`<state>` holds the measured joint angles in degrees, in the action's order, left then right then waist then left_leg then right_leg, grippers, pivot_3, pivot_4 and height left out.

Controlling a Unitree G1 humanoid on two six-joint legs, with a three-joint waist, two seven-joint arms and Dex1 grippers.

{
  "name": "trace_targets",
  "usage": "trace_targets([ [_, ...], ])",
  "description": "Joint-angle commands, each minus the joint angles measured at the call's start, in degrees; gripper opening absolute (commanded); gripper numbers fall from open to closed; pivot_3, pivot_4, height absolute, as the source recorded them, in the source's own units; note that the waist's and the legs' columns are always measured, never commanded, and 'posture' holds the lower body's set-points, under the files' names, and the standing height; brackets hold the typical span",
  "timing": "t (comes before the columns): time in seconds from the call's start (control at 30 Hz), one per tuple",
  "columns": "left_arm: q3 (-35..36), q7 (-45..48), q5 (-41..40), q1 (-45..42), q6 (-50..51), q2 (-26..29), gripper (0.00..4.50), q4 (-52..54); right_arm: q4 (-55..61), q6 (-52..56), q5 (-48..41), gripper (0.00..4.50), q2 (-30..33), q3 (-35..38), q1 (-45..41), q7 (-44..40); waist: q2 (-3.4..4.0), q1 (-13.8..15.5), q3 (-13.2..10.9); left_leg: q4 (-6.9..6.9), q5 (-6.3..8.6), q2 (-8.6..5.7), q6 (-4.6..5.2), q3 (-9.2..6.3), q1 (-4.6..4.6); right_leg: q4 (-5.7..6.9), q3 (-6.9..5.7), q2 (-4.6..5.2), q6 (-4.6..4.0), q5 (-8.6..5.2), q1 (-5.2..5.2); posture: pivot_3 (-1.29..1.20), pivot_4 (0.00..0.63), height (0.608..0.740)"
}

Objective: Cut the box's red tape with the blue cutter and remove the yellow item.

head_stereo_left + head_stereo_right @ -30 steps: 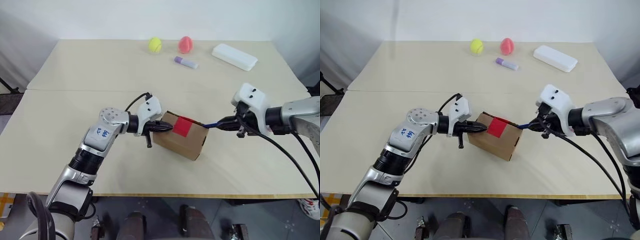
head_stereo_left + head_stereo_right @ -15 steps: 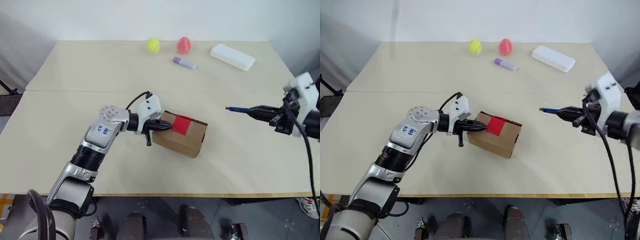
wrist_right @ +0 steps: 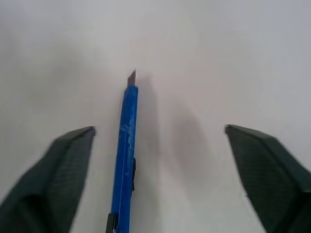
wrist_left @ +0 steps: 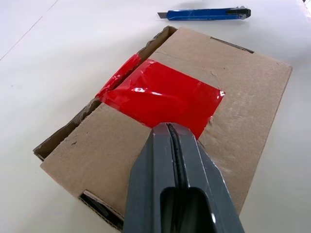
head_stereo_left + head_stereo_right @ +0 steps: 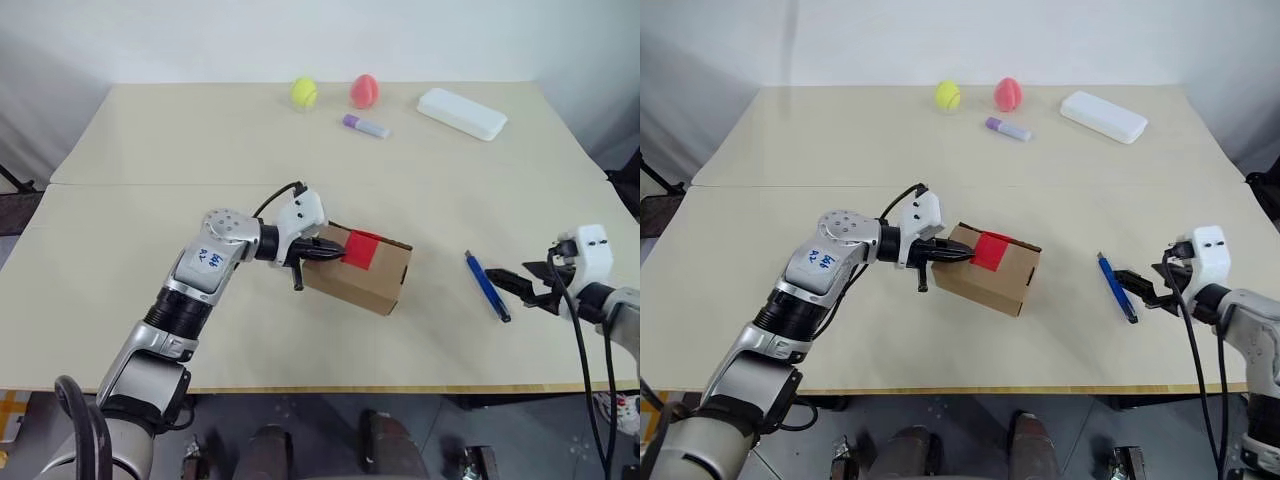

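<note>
Pressing: left gripper [image 4: 171, 133], fingers together, on the box [image 5: 372, 283] by the red tape [image 4: 160, 94]
Right gripper [image 3: 158, 160]: fingers spread, the blue cutter [image 5: 487, 286] on the table [image 5: 150, 140] between them

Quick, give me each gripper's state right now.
Left gripper: shut, tips pressed on the box by the red tape, gripping nothing.
Right gripper: open, holding nothing; the blue cutter lies on the table between its fingers.

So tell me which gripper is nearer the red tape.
Left. The left gripper rests shut at the red tape; the right gripper is open by the blue cutter.
</note>
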<state>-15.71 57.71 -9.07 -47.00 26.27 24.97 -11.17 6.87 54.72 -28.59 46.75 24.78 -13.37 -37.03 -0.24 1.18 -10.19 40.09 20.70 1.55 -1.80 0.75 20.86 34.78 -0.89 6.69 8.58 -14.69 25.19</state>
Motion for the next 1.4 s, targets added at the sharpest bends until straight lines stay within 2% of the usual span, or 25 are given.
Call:
trace_targets([
  [0.03,2.7,1.0,-1.8,1.3,3.1,2.6,0.0,2.8,3.5,-1.9,0.6,4.48,4.7,-1.4,-4.1,-1.2,0.01,-0.4,0.0,0.0,0.0,0.0,0.0,0.01,0.0,-0.01,0.01,0.0,0.0,0.0,0.0,0.0,0.15,0.74],
  [0.1,4.4,1.9,-3.4,1.7,5.0,4.0,0.0,3.8,1.8,-2.8,1.6,4.48,5.2,-4.5,-8.8,-0.7,0.0,-1.0,0.0,-0.01,0.0,0.01,0.0,0.02,-0.04,0.0,0.03,-0.02,0.0,0.0,0.01,0.0,0.15,0.74],
  [0.2,7.4,4.8,-7.1,2.6,10.1,7.8,0.0,5.9,-1.4,-3.8,4.2,3.93,6.3,-12.5,-16.0,-3.1,-0.01,-1.7,0.0,-0.03,-0.01,0.02,0.02,0.02,-0.11,0.03,0.06,-0.04,-0.01,-0.01,0.0,0.0,0.15,0.74],
  [0.3,9.6,5.4,-9.3,3.5,12.5,10.0,0.0,7.4,-3.5,-5.0,4.5,2.85,5.5,-17.0,-20.2,-6.3,-0.03,-1.4,0.0,-0.09,-0.01,0.02,0.02,-0.05,-0.12,0.13,0.07,-0.04,-0.01,-0.01,0.02,0.0,0.15,0.74],
  [0.37,11.4,6.4,-12.0,5.1,16.1,12.3,0.0,9.8,-8.6,-8.4,7.8,2.11,4.4,-22.1,-24.5,-7.6,-0.03,-1.3,0.0,-0.1,0.0,0.01,0.03,-0.04,-0.06,0.09,0.07,-0.03,-0.01,0.0,0.04,0.0,0.15,0.74],
  [0.43,13.7,7.6,-15.3,8.0,20.5,15.2,0.0,13.8,-14.4,-13.3,12.3,1.45,3.3,-28.5,-28.8,-10.4,-0.03,-1.5,0.0,-0.08,0.02,0.0,0.04,0.01,0.05,-0.02,0.08,0.0,0.0,0.0,0.09,0.0,0.15,0.74],
  [0.57,15.5,6.9,-21.2,15.9,28.3,18.4,0.0,24.1,-25.0,-20.5,17.3,0.03,-1.1,-35.7,-36.5,-15.9,-0.03,-2.1,0.0,-0.13,0.03,0.0,0.05,-0.01,0.19,-0.03,0.08,0.0,0.04,0.03,0.26,0.0,0.15,0.74],
  [0.7,12.4,2.5,-21.9,21.7,30.3,16.6,0.0,31.1,-36.5,-27.7,21.8,0.03,-6.1,-39.8,-42.2,-19.6,-0.02,-2.3,-0.1,-0.14,0.05,0.01,0.02,-0.06,0.26,-0.04,0.04,0.01,0.04,0.03,0.28,0.0,0.15,0.74],
  [0.83,9.5,-4.0,-20.5,23.3,29.6,10.4,0.0,33.1,-45.8,-33.1,26.2,0.03,-9.3,-43.2,-46.3,-23.7,-0.04,-2.3,-0.1,-0.06,0.06,0.0,0.0,-0.05,0.29,-0.03,0.04,0.03,0.04,0.03,0.27,0.0,0.15,0.74],
  [0.93,7.6,-9.7,-18.6,23.1,27.6,4.7,0.0,32.0,-46.1,-34.0,27.2,0.03,-9.9,-44.4,-46.6,-29.0,-0.04,-2.6,-0.1,-0.07,0.06,0.01,-0.01,-0.06,0.26,0.0,0.02,0.03,0.05,0.04,0.27,0.0,0.15,0.74],
  [1.03,6.9,-14.4,-15.5,22.1,25.0,1.3,0.0,28.6,-40.9,-31.7,26.8,0.03,-8.9,-44.6,-44.9,-33.7,-0.03,-2.8,-0.1,-0.05,0.06,0.01,-0.02,-0.05,0.25,0.0,0.02,0.02,0.06,0.04,0.27,0.0,0.15,0.74],
  [1.17,6.9,-15.8,-13.5,20.4,21.9,1.0,0.0,25.1,-24.4,-23.1,22.5,0.03,-6.0,-43.4,-38.7,-39.8,-0.03,-2.8,-0.1,-0.06,0.04,0.02,-0.05,-0.08,0.17,0.11,-0.01,0.0,0.07,0.05,0.27,0.0,0.15,0.74],
  [1.4,8.1,-13.5,-12.3,16.7,18.1,4.1,0.0,19.0,-5.4,-11.1,18.1,0.03,-6.1,-41.3,-32.3,-36.6,-0.03,-2.6,-0.1,0.0,0.04,0.02,-0.08,-0.06,0.17,0.15,0.01,0.01,0.05,0.05,0.27,0.0,0.15,0.74],
])
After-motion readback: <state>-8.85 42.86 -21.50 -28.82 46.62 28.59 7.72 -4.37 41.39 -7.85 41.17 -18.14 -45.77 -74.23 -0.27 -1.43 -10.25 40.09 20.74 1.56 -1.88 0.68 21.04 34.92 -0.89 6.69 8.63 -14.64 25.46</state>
